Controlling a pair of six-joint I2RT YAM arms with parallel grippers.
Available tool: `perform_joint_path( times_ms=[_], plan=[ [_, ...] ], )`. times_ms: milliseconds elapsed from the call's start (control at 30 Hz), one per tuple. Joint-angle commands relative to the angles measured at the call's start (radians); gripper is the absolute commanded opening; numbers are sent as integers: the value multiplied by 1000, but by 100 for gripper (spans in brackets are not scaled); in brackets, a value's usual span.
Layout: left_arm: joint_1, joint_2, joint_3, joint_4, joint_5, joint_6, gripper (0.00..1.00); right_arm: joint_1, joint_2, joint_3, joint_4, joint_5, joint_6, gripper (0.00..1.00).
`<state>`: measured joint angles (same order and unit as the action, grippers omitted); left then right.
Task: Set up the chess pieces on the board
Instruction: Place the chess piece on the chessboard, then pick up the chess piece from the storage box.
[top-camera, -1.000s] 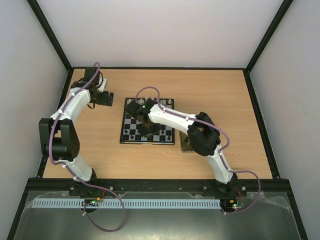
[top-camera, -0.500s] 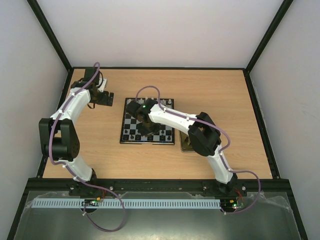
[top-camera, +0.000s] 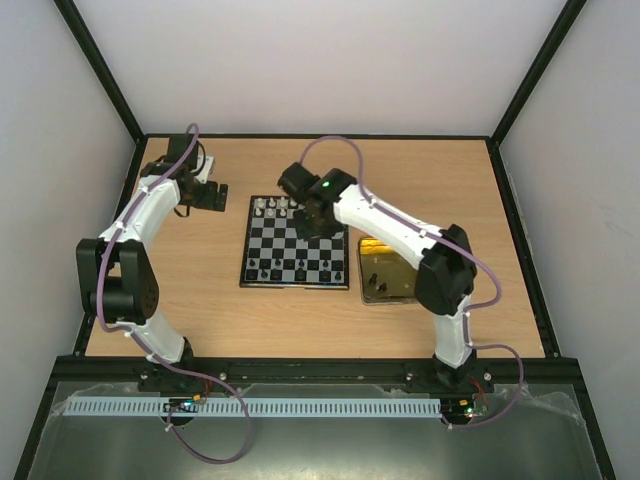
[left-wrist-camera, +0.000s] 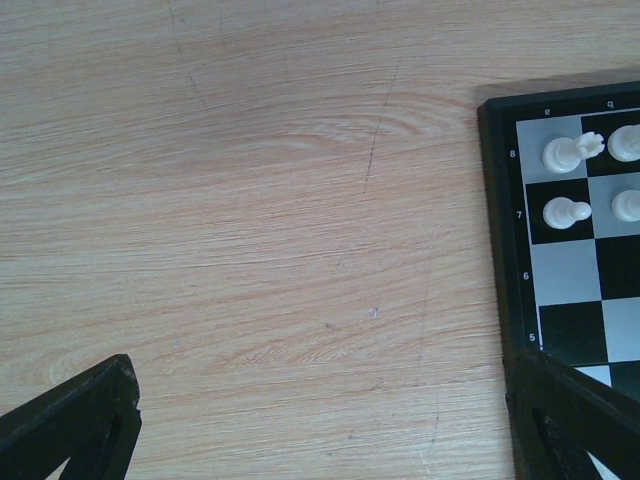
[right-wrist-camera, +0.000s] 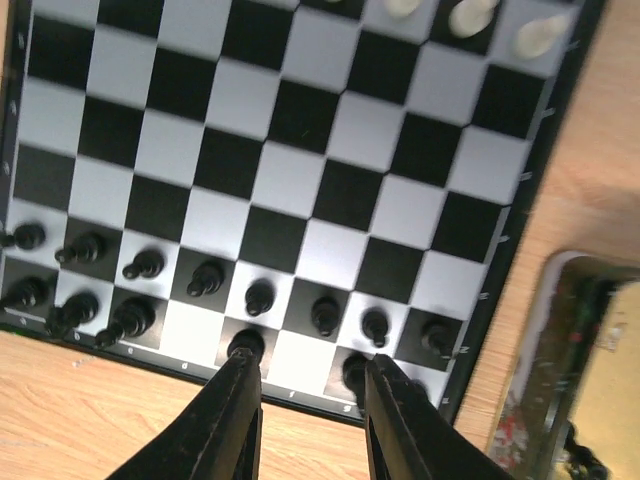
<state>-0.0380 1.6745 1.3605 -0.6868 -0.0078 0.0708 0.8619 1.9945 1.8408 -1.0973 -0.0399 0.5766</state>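
The board (top-camera: 290, 240) lies mid-table. Black chess pieces (top-camera: 283, 269) nearly fill its two near rows, and white chess pieces (top-camera: 271, 207) stand along its far edge. My right gripper (top-camera: 318, 222) hovers above the board's far right part. In the right wrist view the right gripper (right-wrist-camera: 310, 362) is open and empty, with the black pieces (right-wrist-camera: 260, 297) standing below its fingers (right-wrist-camera: 232, 410). My left gripper (top-camera: 207, 196) rests left of the board, open. In the left wrist view the left gripper (left-wrist-camera: 320, 370) has only bare wood between its fingers, and the board's rim (left-wrist-camera: 497, 230) and white pieces (left-wrist-camera: 562, 155) are at the right.
A yellow-lined metal tin (top-camera: 388, 270) sits against the board's right side and holds a few dark bits; its edge (right-wrist-camera: 560, 370) shows in the right wrist view. Black frame rails border the wooden table (top-camera: 440, 190).
The right arm has lifted off the near black rows and drawn back toward the far right of the board, its jaws opening slightly. The tin is now uncovered. The left arm has not moved.
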Motion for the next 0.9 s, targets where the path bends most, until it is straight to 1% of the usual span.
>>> perform_joint_path(
  times_ms=[0, 100, 200, 367, 467, 600, 867],
  plan=[
    [4, -41, 7, -14, 12, 0, 100, -69, -101, -25, 2, 47, 28, 28],
    [4, -46, 4, -14, 19, 2, 100, -136, -172, -81, 25, 41, 44, 28],
    [4, -50, 4, -15, 29, 4, 100, -220, -248, -169, 61, 6, 54, 28],
    [4, -40, 8, -20, 49, 4, 99, -345, -358, -315, 86, 3, 54, 28],
    [3, -32, 19, -23, 63, 8, 99, -393, -383, -388, 91, -4, 55, 28],
    [-11, -18, 22, -27, 74, 9, 99, -403, -377, -464, 98, -16, 49, 28],
    [-29, 2, 41, -34, 63, 14, 99, -402, -426, -634, 179, -129, 54, 27]
  ],
)
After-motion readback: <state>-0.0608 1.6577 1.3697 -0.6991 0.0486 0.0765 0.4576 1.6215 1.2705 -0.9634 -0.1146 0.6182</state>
